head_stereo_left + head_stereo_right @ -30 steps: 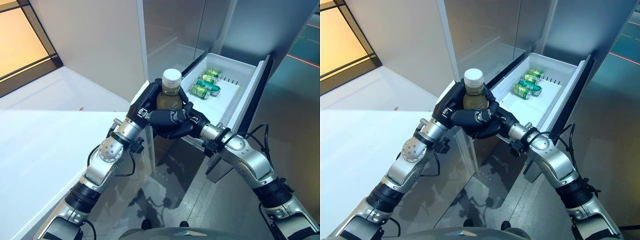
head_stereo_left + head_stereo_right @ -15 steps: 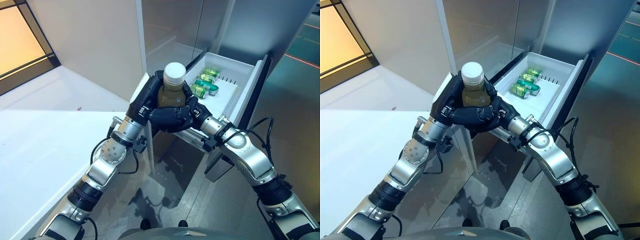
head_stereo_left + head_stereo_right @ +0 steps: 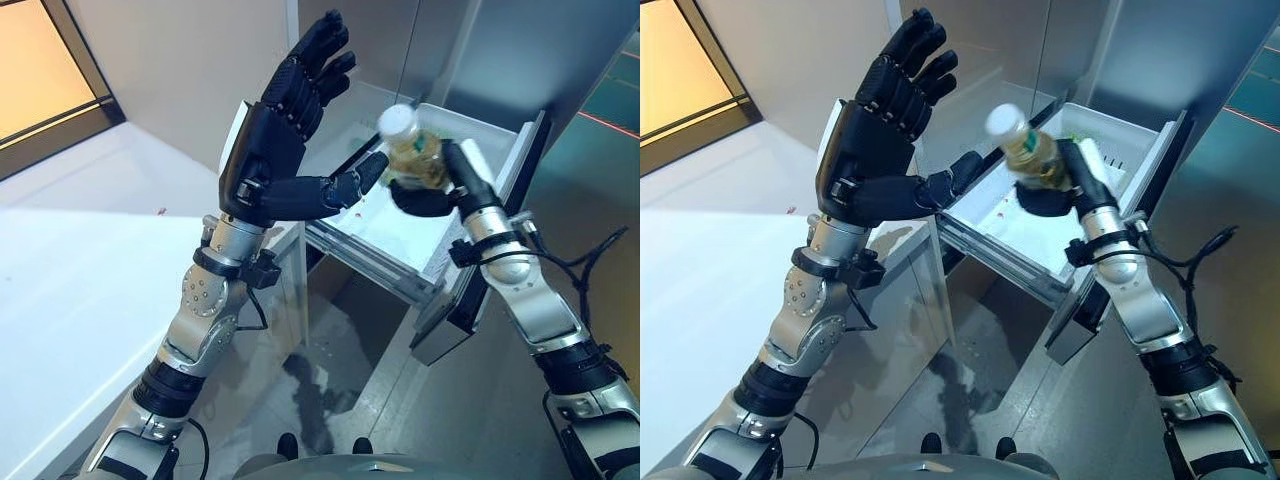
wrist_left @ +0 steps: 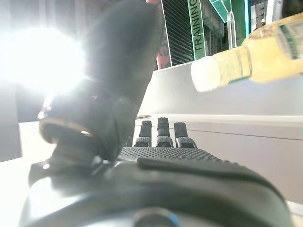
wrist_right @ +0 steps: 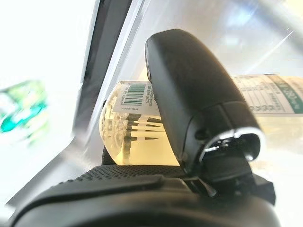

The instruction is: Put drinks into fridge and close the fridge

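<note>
The tall steel-fronted fridge stands ahead with its white pull-out drawer drawn fully out, so the closing step is not yet done. To the robot's left runs a long white counter, with no further drinks showing on the part in view.

Above the drawer, the right hand is wrapped round a clear plastic bottle of pale yellowish drink with a white cap, holding it tipped over on its side, cap pointing toward the robot's left (the right wrist view shows thumb and palm clamped on the bottle's lower body). The bottle hangs over the drawer, not resting in it.

The left hand is raised beside the drawer's near corner, fingers straight and spread, thumb out, holding nothing and clear of the bottle.

Green cans show as a blur in the right wrist view, lying in the drawer by my reading, so part of the stocking looks done. What seems left: lower and release this bottle in the drawer, then push the drawer shut.
</note>
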Robot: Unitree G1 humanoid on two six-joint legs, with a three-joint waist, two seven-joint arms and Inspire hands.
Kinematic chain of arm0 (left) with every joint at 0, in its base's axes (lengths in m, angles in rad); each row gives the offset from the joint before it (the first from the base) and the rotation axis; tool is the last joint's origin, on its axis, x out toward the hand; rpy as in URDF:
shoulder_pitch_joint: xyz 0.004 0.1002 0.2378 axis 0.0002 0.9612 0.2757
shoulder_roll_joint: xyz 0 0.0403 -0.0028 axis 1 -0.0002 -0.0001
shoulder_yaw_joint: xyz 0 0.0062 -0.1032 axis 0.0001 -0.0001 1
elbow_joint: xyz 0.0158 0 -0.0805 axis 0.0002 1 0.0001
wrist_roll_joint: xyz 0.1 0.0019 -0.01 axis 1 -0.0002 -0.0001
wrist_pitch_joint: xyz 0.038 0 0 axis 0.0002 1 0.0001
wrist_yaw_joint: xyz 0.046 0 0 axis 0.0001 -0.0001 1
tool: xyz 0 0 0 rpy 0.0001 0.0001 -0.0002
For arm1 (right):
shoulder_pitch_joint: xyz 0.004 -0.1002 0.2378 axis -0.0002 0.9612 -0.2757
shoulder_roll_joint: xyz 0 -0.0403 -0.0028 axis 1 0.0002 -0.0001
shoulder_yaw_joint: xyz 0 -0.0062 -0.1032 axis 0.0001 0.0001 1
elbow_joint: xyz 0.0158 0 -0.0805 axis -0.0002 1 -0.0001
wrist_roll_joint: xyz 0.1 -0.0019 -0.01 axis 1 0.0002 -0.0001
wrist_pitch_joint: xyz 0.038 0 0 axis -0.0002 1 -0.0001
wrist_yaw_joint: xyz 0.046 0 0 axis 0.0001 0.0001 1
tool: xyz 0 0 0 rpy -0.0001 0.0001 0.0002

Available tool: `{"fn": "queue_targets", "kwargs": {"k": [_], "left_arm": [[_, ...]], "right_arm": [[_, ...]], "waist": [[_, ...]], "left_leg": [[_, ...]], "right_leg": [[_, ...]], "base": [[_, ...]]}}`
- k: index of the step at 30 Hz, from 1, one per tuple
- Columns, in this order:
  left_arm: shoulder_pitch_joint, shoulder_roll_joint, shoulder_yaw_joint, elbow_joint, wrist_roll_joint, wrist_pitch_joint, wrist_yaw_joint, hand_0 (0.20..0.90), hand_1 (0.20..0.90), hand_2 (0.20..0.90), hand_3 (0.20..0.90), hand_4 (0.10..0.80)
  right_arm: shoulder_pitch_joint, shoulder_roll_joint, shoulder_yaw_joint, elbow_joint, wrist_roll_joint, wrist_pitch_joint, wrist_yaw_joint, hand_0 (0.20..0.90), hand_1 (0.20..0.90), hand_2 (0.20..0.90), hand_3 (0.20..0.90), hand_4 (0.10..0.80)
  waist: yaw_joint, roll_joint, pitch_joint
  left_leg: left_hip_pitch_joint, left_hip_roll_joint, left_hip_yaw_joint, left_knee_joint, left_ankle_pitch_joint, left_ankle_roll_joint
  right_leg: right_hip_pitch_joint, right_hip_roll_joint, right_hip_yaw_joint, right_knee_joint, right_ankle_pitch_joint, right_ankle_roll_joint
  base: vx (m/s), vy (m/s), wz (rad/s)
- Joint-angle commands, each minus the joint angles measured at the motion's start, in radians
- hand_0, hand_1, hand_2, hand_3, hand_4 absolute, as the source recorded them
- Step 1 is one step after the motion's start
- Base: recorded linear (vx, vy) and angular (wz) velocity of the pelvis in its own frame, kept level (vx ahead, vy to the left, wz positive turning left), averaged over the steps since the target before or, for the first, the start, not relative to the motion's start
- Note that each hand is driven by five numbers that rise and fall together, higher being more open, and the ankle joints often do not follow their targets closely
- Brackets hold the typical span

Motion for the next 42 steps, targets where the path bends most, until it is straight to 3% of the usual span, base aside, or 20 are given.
{"fn": "queue_targets", "kwargs": {"k": [1, 3, 10, 17, 21, 26, 33, 38, 42], "left_arm": [[-0.040, 0.006, -0.011, 0.012, -0.108, 0.029, -0.109, 0.900, 0.900, 0.900, 0.900, 0.800], [-0.027, 0.005, -0.022, 0.026, -0.140, 0.072, -0.151, 0.900, 0.900, 0.900, 0.900, 0.800], [0.092, 0.014, -0.097, 0.098, -0.433, 0.383, -0.367, 0.900, 0.900, 0.900, 0.900, 0.800], [0.230, 0.046, -0.179, 0.202, -0.554, 0.540, -0.434, 0.900, 0.900, 0.900, 0.900, 0.800], [0.286, 0.056, -0.213, 0.295, -0.583, 0.604, -0.468, 0.900, 0.900, 0.900, 0.900, 0.800], [0.300, 0.033, -0.278, 0.529, -0.419, 0.540, -0.507, 0.900, 0.900, 0.900, 0.900, 0.800], [0.274, 0.005, -0.286, 0.857, -0.039, 0.242, -0.306, 0.900, 0.900, 0.900, 0.900, 0.800], [0.224, -0.007, -0.236, 1.018, 0.094, 0.167, -0.177, 0.900, 0.900, 0.900, 0.900, 0.800], [0.192, -0.033, -0.186, 1.142, 0.133, 0.163, -0.143, 0.900, 0.900, 0.900, 0.900, 0.800]], "right_arm": [[-0.280, -0.063, -0.104, -0.015, -0.008, -0.135, -0.155, 0.300, 0.300, 0.300, 0.200, 0.100], [-0.305, -0.084, -0.099, 0.025, -0.004, -0.129, -0.174, 0.300, 0.300, 0.300, 0.200, 0.100], [-0.459, -0.205, -0.030, 0.314, 0.111, -0.123, -0.217, 0.300, 0.300, 0.300, 0.200, 0.100], [-0.619, -0.275, 0.093, 0.644, 0.248, -0.125, -0.154, 0.300, 0.300, 0.300, 0.200, 0.100], [-0.690, -0.291, 0.173, 0.810, 0.231, -0.125, -0.097, 0.300, 0.300, 0.300, 0.200, 0.100], [-0.744, -0.283, 0.225, 0.978, 0.203, -0.083, 0.020, 0.300, 0.300, 0.300, 0.200, 0.100], [-0.721, -0.237, 0.222, 1.069, 0.188, -0.014, 0.119, 0.300, 0.300, 0.300, 0.200, 0.100], [-0.731, -0.219, 0.236, 1.114, 0.192, 0.003, 0.150, 0.300, 0.300, 0.300, 0.200, 0.100], [-0.728, -0.205, 0.252, 1.122, 0.181, 0.005, 0.167, 0.300, 0.300, 0.300, 0.200, 0.100]], "waist": [[0.021, -0.004, -0.104], [0.029, -0.003, -0.105], [0.081, 0.001, -0.103], [0.127, 0.005, -0.093], [0.150, 0.012, -0.079], [0.168, 0.019, -0.042], [0.178, 0.023, 0.027], [0.181, 0.034, 0.107], [0.174, 0.046, 0.161]], "left_leg": [[0.021, 0.013, 0.024, 0.001, -0.084, -0.009], [0.021, 0.014, 0.021, 0.001, -0.083, -0.011], [0.022, 0.015, 0.003, 0.001, -0.072, -0.020], [0.021, 0.018, -0.014, 0.001, -0.069, -0.032], [0.005, 0.020, -0.025, 0.001, -0.058, -0.037], [-0.030, 0.023, -0.041, 0.001, -0.046, -0.037], [-0.080, 0.023, -0.058, 0.006, -0.032, -0.035], [-0.137, 0.022, -0.064, 0.015, -0.020, -0.032], [-0.175, 0.021, -0.060, 0.018, -0.014, -0.028]], "right_leg": [[0.007, 0.004, -0.003, 0.024, -0.008, 0.021], [0.009, 0.003, -0.012, 0.025, -0.009, 0.021], [0.025, -0.005, -0.062, 0.021, -0.014, 0.018], [0.037, -0.009, -0.097, 0.012, -0.019, 0.015], [0.027, -0.011, -0.115, 0.014, -0.017, 0.013], [-0.006, -0.015, -0.131, 0.025, -0.017, 0.010], [-0.054, -0.018, -0.128, 0.038, -0.015, 0.009], [-0.117, -0.018, -0.118, 0.052, -0.005, 0.009], [-0.165, -0.017, -0.104, 0.059, 0.006, 0.010]], "base": [[0.039, -0.014, 0.04], [0.040, -0.010, 0.09], [0.062, -0.007, 0.16], [0.054, 0.006, 0.17], [0.010, 0.003, 0.20], [-0.039, -0.020, 0.21], [-0.054, -0.038, 0.10], [-0.116, -0.033, 0.05], [-0.091, -0.005, -0.05]]}}
